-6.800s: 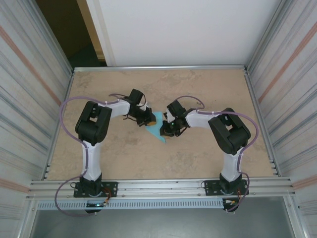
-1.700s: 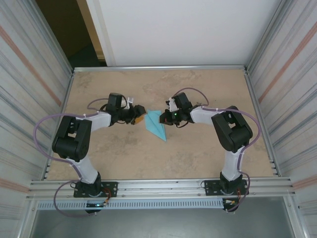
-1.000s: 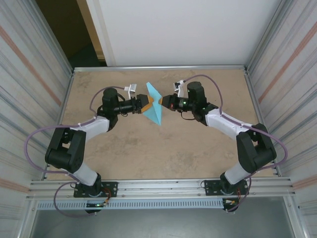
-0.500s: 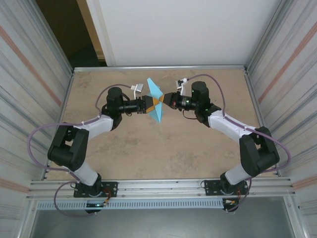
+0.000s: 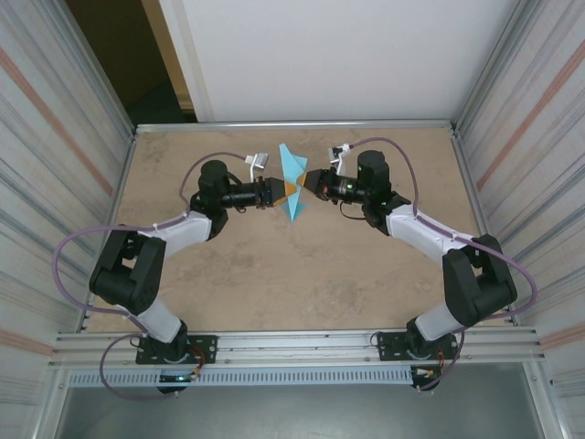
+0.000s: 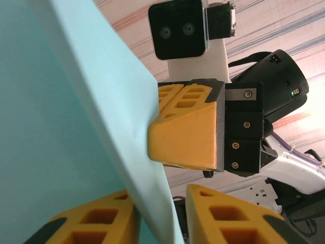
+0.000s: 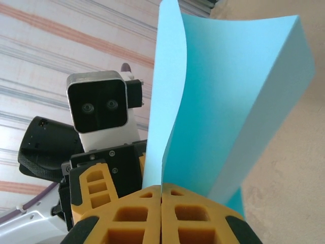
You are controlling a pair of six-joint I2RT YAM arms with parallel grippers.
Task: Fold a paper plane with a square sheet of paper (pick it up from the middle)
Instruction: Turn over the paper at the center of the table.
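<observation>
The square sheet of paper, folded into a pointed light-blue paper plane point(image 5: 292, 176), hangs on edge above the table's far middle. My right gripper point(image 5: 299, 187) comes in from the right and is shut on its fold; in the right wrist view the fingers point(image 7: 161, 189) meet with the paper point(image 7: 228, 91) rising out of them. My left gripper point(image 5: 276, 192) faces it from the left. In the left wrist view its jaws point(image 6: 162, 203) stand partly open around the paper's edge point(image 6: 61, 101). One pad touches the sheet, and a gap remains at the other. The right gripper's finger point(image 6: 185, 134) shows just beyond.
The tan tabletop point(image 5: 302, 274) lies below both raised grippers. Metal rails point(image 5: 292, 123) frame it, with corrugated walls left and right. Purple cables point(image 5: 82, 242) loop off both arms. A dark doorway point(image 5: 119, 55) opens at the far left.
The right gripper lifted the plane off the table and carried it to the far middle. The left gripper came up to it and its jaws are now closing around the paper.
</observation>
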